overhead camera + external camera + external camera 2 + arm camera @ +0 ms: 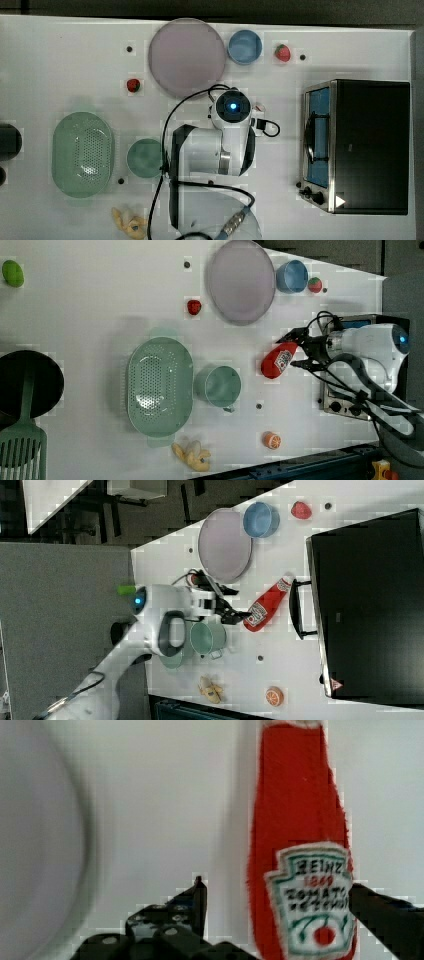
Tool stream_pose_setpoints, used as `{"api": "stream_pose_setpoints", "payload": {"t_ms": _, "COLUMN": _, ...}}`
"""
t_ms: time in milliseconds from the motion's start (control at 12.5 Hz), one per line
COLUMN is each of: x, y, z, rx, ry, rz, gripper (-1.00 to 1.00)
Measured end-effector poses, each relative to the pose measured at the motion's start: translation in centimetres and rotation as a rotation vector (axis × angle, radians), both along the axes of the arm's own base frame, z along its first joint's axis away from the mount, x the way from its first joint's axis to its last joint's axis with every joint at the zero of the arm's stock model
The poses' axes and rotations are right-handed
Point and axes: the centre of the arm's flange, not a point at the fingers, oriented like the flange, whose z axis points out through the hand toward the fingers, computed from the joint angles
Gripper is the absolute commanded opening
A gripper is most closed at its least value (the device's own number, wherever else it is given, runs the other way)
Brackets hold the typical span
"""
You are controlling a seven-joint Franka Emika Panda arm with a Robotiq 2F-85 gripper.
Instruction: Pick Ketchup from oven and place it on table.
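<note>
Lying on the counter (60, 65) between the oven (372, 145) and the round plate, the Ketchup is hidden in the top view beneath the arm's wrist, well in from every counter edge. From the left view, the Ketchup (278, 360) rests on its side just outside the gripper (298, 349), whose jaws stand spread over its label; this looks like a release, judged from the gap. From the right view, the bottle's cap points toward the oven handle, its base nearest the gripper (234, 614). From the wrist view, the Ketchup (299, 845) sits between separated fingers (197, 902), ungripped.
</note>
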Motion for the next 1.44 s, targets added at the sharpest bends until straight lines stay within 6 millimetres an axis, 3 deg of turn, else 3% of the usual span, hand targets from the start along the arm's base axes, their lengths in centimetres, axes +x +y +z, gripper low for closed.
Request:
{"api": "stream_pose_setpoints", "payload": {"t_ms": 160, "x": 3.0, "y": 0.5, "z": 10.0, "rx": 0.017, "ry": -0.066, "rz": 0.009, "gripper": 1.00}}
{"api": "stream_pose_setpoints", "payload": {"t_ms": 240, "x": 3.2, "y": 0.6, "z": 13.8, "rx": 0.035, "ry": -0.060, "rz": 0.005, "gripper": 1.00}}
{"api": "stream_pose_setpoints", "payload": {"t_ms": 320, "x": 3.2, "y": 0.3, "z": 21.6, "rx": 0.043, "ry": -0.118, "rz": 0.004, "gripper": 1.00}}
{"api": "stream_pose_setpoints", "payload": {"t_ms": 560, "x": 2.5, "y": 0.1, "z": 34.8, "rx": 0.056, "ry": -0.257, "rz": 0.011, "gripper": 1.00}}
{"api": "stream_pose_setpoints", "payload": {"t_ms": 720, "x": 2.5, "y": -0.3, "z": 35.7, "rx": 0.013, "ry": -0.259, "rz": 0.018, "gripper": 1.00}}
{"api": "stream_pose_setpoints", "payload": {"t_ms": 800, "x": 2.1, "y": -1.0, "z": 33.7, "rx": 0.015, "ry": -0.124, "rz": -0.001, "gripper": 1.00}}
{"api": "stream_pose_setpoints", "payload": {"t_ms": 880, "x": 1.7, "y": -3.3, "z": 27.6, "rx": 0.018, "ry": 0.112, "rz": -0.049, "gripper": 1.00}}
{"api": "stream_pose_setpoints", "payload": {"t_ms": 960, "x": 1.6, "y": -3.7, "z": 26.6, "rx": 0.009, "ry": 0.140, "rz": -0.055, "gripper": 1.00}}
{"api": "stream_pose_setpoints", "payload": {"t_ms": 1200, "x": 2.4, "y": -3.8, "z": 27.1, "rx": 0.014, "ry": 0.111, "rz": -0.061, "gripper": 1.00}}
{"api": "stream_pose_setpoints", "payload": {"t_ms": 1440, "x": 2.8, "y": -2.4, "z": 27.9, "rx": 0.030, "ry": 0.080, "rz": -0.042, "gripper": 1.00}}
